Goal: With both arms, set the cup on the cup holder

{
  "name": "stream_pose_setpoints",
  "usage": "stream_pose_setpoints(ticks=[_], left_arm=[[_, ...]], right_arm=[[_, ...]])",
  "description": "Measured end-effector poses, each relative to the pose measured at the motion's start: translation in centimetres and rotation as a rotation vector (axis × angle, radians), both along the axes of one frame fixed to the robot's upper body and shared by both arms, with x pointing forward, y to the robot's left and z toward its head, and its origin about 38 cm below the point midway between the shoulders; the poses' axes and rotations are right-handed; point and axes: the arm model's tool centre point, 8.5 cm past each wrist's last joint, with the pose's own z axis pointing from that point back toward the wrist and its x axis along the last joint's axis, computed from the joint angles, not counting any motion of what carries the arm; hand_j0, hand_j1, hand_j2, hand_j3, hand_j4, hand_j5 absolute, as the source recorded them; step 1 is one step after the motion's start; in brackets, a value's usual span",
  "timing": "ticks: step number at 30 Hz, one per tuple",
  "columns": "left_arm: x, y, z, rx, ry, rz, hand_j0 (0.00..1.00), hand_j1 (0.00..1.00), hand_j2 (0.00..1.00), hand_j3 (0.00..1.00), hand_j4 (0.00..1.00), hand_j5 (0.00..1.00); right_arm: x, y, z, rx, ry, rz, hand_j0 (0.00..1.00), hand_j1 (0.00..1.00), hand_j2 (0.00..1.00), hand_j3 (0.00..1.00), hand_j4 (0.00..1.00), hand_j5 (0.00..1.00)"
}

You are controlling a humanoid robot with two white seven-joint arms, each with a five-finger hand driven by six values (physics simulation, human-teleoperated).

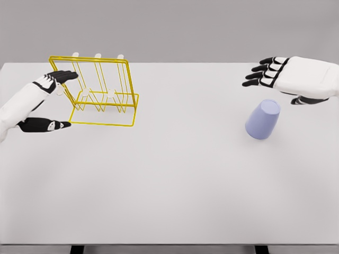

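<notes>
So the white table point(175, 180) takes up basically the whole frame, its far edge running straight across the upper part with plain grey behind it. Only two things sit on it. Upper left there's the yellow wire cup holder point(103, 92), its flat base frame resting on the tabletop and the upright part leaning back, with little white-tipped pegs poking up along the top. Over at the right, a bit above mid-height, the lavender cup point(263, 120) sits upside down, open rim on the surface. The two are well apart, and two dark table legs peek out at the bottom edge.
</notes>
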Motion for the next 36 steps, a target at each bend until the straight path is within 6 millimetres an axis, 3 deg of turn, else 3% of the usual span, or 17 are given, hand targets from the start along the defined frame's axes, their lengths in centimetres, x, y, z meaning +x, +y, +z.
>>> stream_pose_setpoints(ticks=[2, 5, 8, 13, 16, 18, 22, 29, 36], left_arm=[[0.0, 0.1, 0.1, 0.001, -0.002, 0.002, 1.0, 1.0, 1.0, 1.0, 1.0, 1.0], [0.0, 0.2, 0.1, 0.002, -0.003, 0.004, 1.0, 1.0, 1.0, 1.0, 1.0, 1.0], [0.0, 0.2, 0.2, 0.002, -0.004, 0.004, 1.0, 1.0, 1.0, 1.0, 1.0, 1.0], [0.0, 0.2, 0.1, 0.003, -0.002, 0.005, 1.0, 1.0, 1.0, 1.0, 1.0, 1.0], [0.0, 0.3, 0.2, 0.003, -0.004, 0.006, 1.0, 1.0, 1.0, 1.0, 1.0, 1.0], [-0.8, 0.8, -1.1, 0.002, 0.029, 0.021, 1.0, 1.0, 1.0, 1.0, 1.0, 1.0], [-0.8, 1.5, -0.2, -0.003, 0.006, 0.042, 1.0, 1.0, 1.0, 1.0, 1.0, 1.0], [-0.8, 1.7, 0.1, -0.005, -0.004, 0.049, 1.0, 1.0, 1.0, 1.0, 1.0, 1.0], [-0.7, 1.7, 0.1, -0.003, -0.005, 0.05, 1.0, 1.0, 1.0, 1.0, 1.0, 1.0]], right_arm=[[-0.2, -0.3, 0.3, -0.012, -0.002, -0.002, 1.0, 1.0, 1.0, 1.0, 1.0, 1.0], [-0.4, -1.4, 3.5, -0.04, -0.066, -0.022, 1.0, 1.0, 1.0, 1.0, 1.0, 1.0], [-0.8, -2.2, 4.2, -0.066, -0.068, -0.035, 1.0, 1.0, 1.0, 1.0, 1.0, 1.0], [-0.1, -0.6, 1.3, -0.048, 0.004, 0.001, 1.0, 1.0, 1.0, 1.0, 1.0, 1.0], [2.0, -1.1, -0.8, -0.037, 0.056, -0.044, 1.0, 1.0, 1.0, 1.0, 1.0, 1.0], [2.4, -1.8, -2.1, -0.048, 0.093, -0.069, 1.0, 1.0, 1.0, 1.0, 1.0, 1.0], [2.8, -2.5, -4.1, -0.07, 0.149, -0.094, 1.0, 1.0, 1.0, 1.0, 1.0, 1.0], [3.9, -3.4, -5.5, -0.066, 0.189, -0.135, 1.0, 1.0, 1.0, 1.0, 1.0, 1.0], [4.6, -2.5, -7.5, -0.071, 0.236, -0.128, 1.0, 1.0, 1.0, 1.0, 1.0, 1.0]])
